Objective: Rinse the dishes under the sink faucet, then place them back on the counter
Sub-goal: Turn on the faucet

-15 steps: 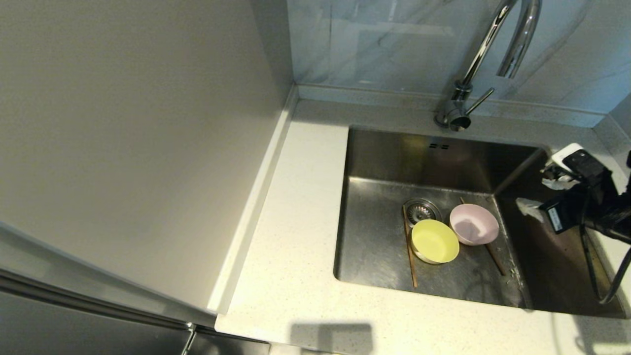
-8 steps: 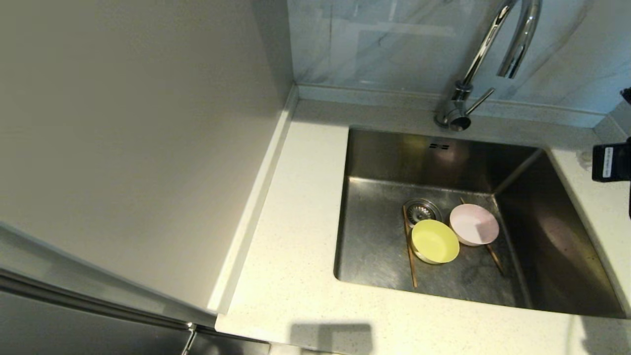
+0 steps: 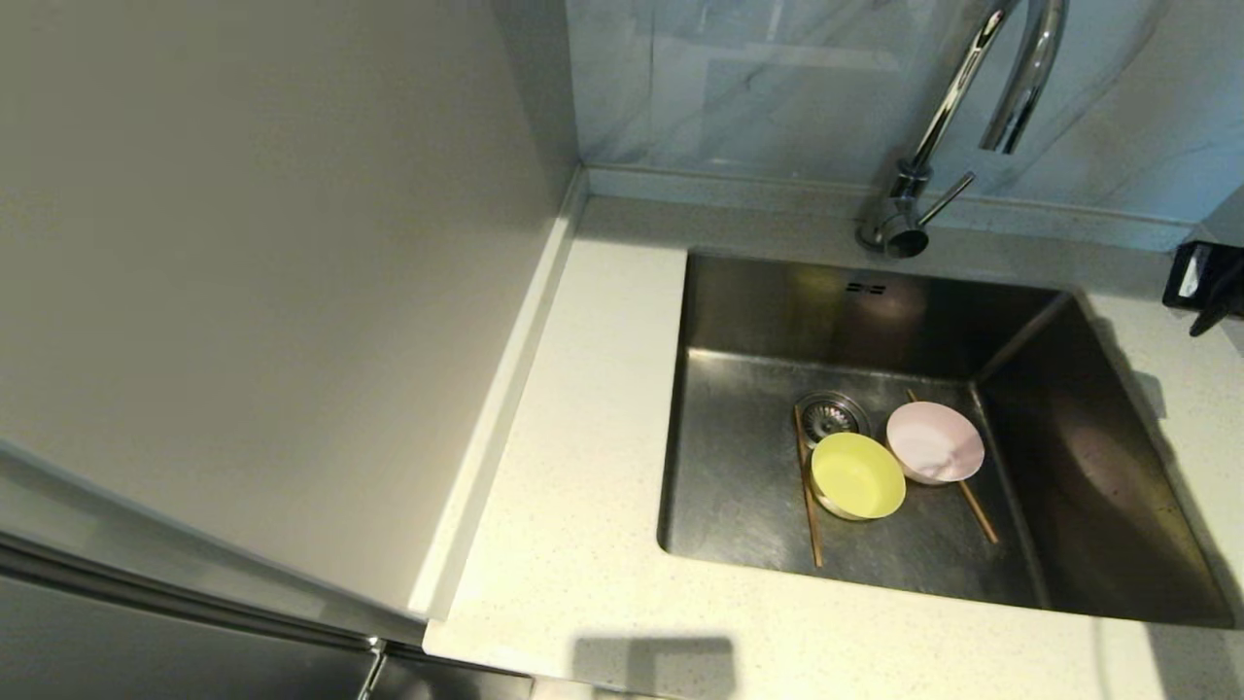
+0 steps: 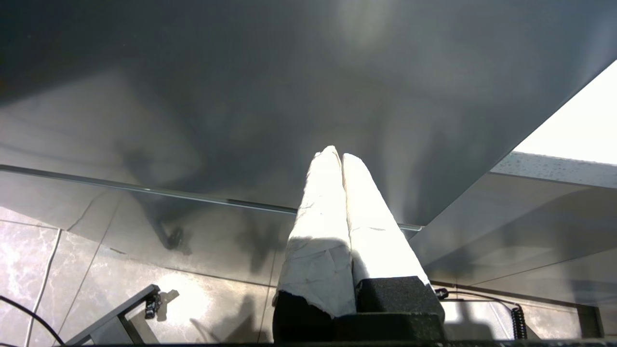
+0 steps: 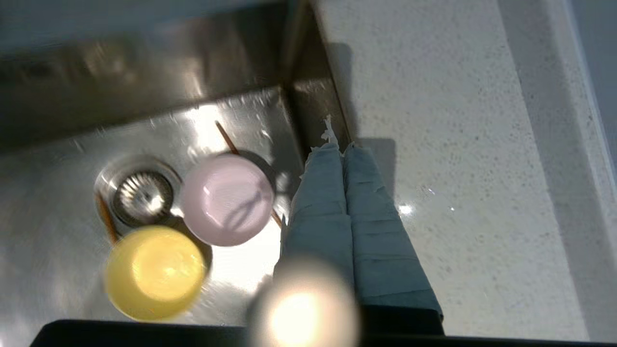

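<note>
The pale pink bowl point(image 3: 935, 442) and the yellow-green bowl point(image 3: 858, 475) sit side by side on the sink point(image 3: 739, 467) floor, near the drain strainer point(image 3: 831, 416). One chopstick point(image 3: 809, 506) lies left of the yellow-green bowl. The other chopstick point(image 3: 977, 512) runs under the pink bowl. The chrome faucet point(image 3: 957, 107) rises behind the basin; no water shows. My right gripper point(image 5: 341, 147) is shut and empty above the sink's right rim, with the pink bowl point(image 5: 226, 200) off to its side. My left gripper point(image 4: 336, 154) is shut and parked low, facing a dark cabinet front.
Speckled counter point(image 3: 583, 437) surrounds the basin on the left, front and right. A tall plain grey panel point(image 3: 262, 272) walls off the left side. A black part of my right arm point(image 3: 1200, 282) shows at the right edge of the head view.
My right arm has pulled back from over the sink's right side to the far right edge of the head view. The bowls and chopsticks have not moved.
</note>
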